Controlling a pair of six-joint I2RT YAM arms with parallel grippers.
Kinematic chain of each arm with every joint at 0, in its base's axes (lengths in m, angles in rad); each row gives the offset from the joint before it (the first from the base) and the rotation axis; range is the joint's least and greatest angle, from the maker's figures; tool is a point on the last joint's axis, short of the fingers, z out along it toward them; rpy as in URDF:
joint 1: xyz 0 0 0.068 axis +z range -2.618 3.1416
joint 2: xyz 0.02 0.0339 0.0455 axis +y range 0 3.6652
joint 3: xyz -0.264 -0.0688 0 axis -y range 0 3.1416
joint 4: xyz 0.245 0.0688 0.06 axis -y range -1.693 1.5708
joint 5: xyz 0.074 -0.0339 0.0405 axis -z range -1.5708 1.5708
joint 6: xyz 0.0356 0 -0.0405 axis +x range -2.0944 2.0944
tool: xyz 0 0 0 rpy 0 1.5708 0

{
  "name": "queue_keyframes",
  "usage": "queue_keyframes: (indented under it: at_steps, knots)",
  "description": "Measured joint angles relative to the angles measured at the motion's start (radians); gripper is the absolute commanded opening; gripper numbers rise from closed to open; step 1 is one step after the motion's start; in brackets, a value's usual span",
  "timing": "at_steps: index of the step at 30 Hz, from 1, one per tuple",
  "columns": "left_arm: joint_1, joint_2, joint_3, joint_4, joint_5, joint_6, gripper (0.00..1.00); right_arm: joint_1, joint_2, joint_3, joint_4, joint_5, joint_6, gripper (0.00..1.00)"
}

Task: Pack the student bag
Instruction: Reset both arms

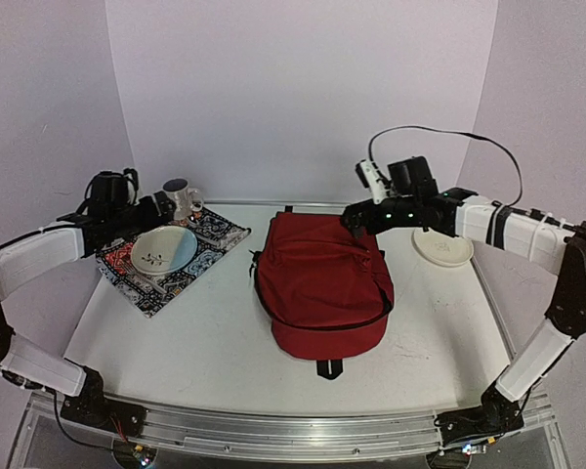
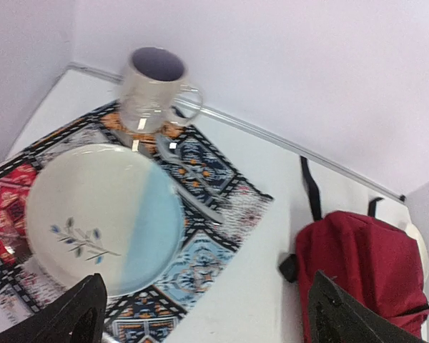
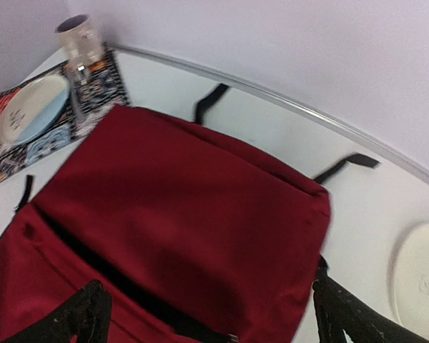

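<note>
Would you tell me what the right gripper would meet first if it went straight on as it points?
The right gripper would likely meet the student bag first; its red fabric fills the wrist view ahead.

Place: a robot test bench in a lab, not a lived-in room
Walls: plain pale backdrop panels [image 1: 303,98] close off the left, far and right sides
Table: a bare white tabletop [image 1: 205,342]
Mounting: a metal rail [image 1: 293,435] along the near edge carries the left arm [image 1: 39,259] and right arm [image 1: 527,230], with a loose cable [image 1: 449,134]
Props: a patterned mat [image 1: 210,244] with plate [image 1: 163,251] and mug [image 1: 179,195] far left, a red backpack [image 1: 322,283] in the middle, a white dish [image 1: 442,246] far right, laid out like a staged set
</note>
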State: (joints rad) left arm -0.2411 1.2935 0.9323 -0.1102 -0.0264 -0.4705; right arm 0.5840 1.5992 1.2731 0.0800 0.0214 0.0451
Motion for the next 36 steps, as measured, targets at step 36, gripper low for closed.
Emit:
queue_keyframes:
  at_steps: [36]
  knots:
    - [0.238,-1.025,-0.188,-0.260,-0.062,0.141,0.99,-0.284,-1.360,-0.829,0.090,0.317,0.160,0.98]
